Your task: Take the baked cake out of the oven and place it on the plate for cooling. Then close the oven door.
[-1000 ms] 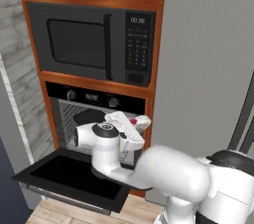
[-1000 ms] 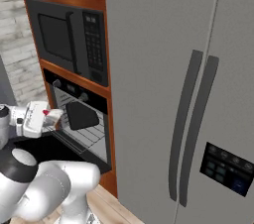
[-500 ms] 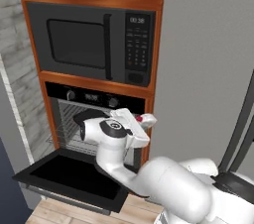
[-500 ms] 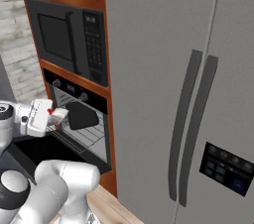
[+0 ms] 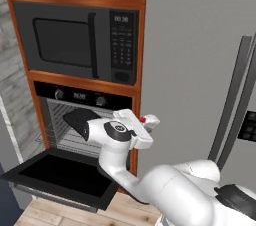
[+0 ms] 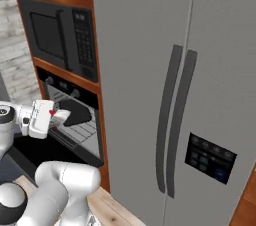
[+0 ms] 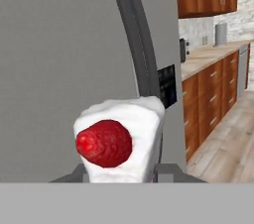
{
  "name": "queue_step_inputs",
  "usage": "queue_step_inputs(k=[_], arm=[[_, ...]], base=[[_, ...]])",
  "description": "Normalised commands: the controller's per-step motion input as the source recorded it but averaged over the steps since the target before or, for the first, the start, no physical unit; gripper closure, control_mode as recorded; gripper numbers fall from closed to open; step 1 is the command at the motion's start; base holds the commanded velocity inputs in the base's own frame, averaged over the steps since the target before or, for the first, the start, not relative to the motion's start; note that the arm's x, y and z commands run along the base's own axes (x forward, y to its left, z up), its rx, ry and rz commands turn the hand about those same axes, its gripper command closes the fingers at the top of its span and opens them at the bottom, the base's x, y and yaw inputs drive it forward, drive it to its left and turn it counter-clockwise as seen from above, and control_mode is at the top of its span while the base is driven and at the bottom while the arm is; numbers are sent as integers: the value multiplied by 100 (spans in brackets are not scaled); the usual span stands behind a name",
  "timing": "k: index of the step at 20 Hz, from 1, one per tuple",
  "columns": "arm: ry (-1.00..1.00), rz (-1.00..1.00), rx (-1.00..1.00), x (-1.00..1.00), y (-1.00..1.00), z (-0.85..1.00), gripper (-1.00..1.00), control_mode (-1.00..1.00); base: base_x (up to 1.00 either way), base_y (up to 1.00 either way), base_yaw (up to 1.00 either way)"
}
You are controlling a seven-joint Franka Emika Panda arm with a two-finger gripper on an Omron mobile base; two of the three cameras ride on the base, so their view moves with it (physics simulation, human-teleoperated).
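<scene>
We see the tool (image 5: 150, 121) clamped on the cake (image 7: 119, 139), a white wedge with a red berry on top, held in the air in front of the fridge (image 6: 175, 70), outside the oven (image 5: 82, 120). The oven door (image 5: 60, 174) hangs open and flat. The microwave (image 5: 75, 42) display shows a time, but the keypad carries markings too blurred for us to read.

Your way ahead is blocked by the grey fridge (image 7: 64, 69); open floor (image 7: 223, 143) lies beside it along the counter (image 7: 208, 57). The lowered oven door (image 5: 60, 177) juts out below.
</scene>
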Motion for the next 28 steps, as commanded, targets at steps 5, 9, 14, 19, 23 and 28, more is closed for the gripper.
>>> queue_step_inputs(k=[5, 9, 14, 19, 23, 28], arm=[[0, 0, 0, 0, 0, 0, 100, 100], [0, 0, 0, 0, 0, 0, 100, 100], [0, 0, 0, 0, 0, 0, 100, 100], [0, 0, 0, 0, 0, 0, 100, 100], [0, 0, 0, 0, 0, 0, 100, 100], [0, 0, 0, 0, 0, 0, 100, 100]], base=[[-49, 0, -14], [-53, -16, -15], [-43, -40, -15], [-32, -53, -10], [-23, -62, -3], [-16, -69, 0]])
